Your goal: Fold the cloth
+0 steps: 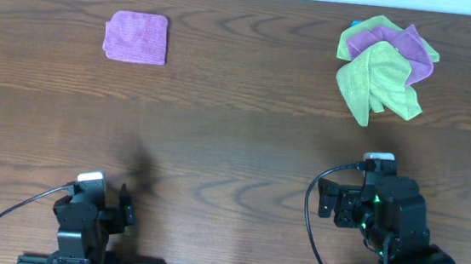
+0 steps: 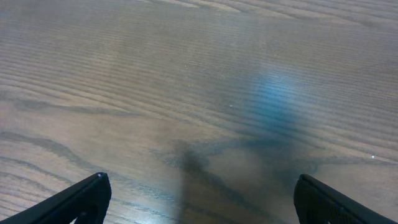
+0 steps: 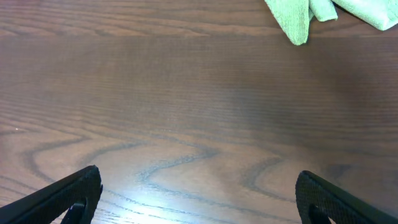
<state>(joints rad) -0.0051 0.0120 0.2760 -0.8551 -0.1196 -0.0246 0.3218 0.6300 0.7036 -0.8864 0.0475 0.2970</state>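
Observation:
A crumpled pile of cloths (image 1: 384, 70), green and purple with a bit of blue, lies at the far right of the wooden table. Its green edge shows at the top of the right wrist view (image 3: 298, 18). A folded purple cloth (image 1: 136, 38) lies flat at the far left. My left gripper (image 2: 199, 196) is open and empty over bare wood near the front left (image 1: 124, 203). My right gripper (image 3: 198, 193) is open and empty near the front right (image 1: 342, 201), well short of the pile.
The dark wooden table (image 1: 235, 132) stretches between the two cloth spots. Black cables (image 1: 313, 224) loop from both arms along the front edge.

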